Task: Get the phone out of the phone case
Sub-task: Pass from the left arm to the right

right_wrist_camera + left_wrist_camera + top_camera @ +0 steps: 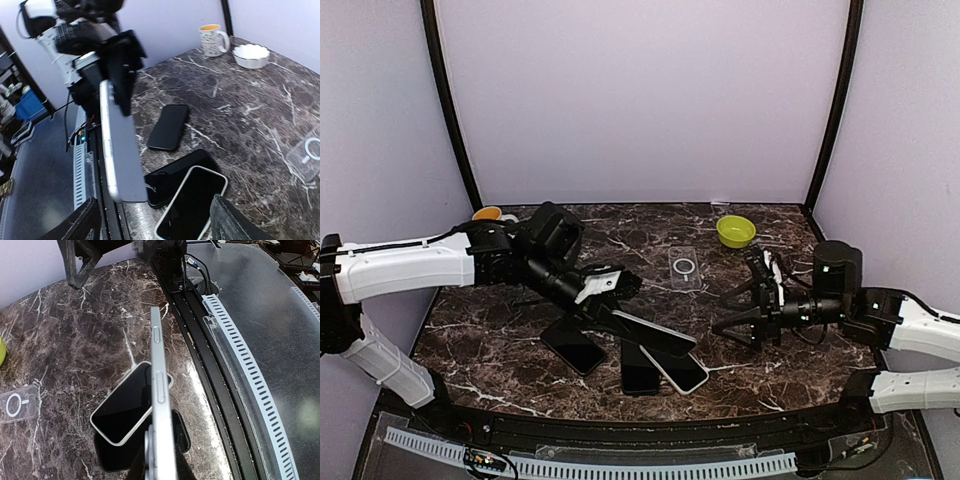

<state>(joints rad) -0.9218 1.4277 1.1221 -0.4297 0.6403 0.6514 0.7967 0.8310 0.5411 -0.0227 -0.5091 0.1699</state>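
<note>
Your left claw is clamped on the slim silver-edged phone, up over the dark marble worktop at 6 o'clock; right claw gapes empty. Looks stiff, slick, probably breakable, so grab the long edges.

Dark brown marble table, white veins streaking all across it! The phone shows a pale silver edge, and its back is a soft silvery blue in the right wrist view. The phone case is clear with a white ring. There's a white-rimmed phone with a black screen, a black phone, and a second black phone. The green bowl is bright lime, the white bowl is plain, and the mug is speckled white, orange inside. Pale lilac walls.
</note>
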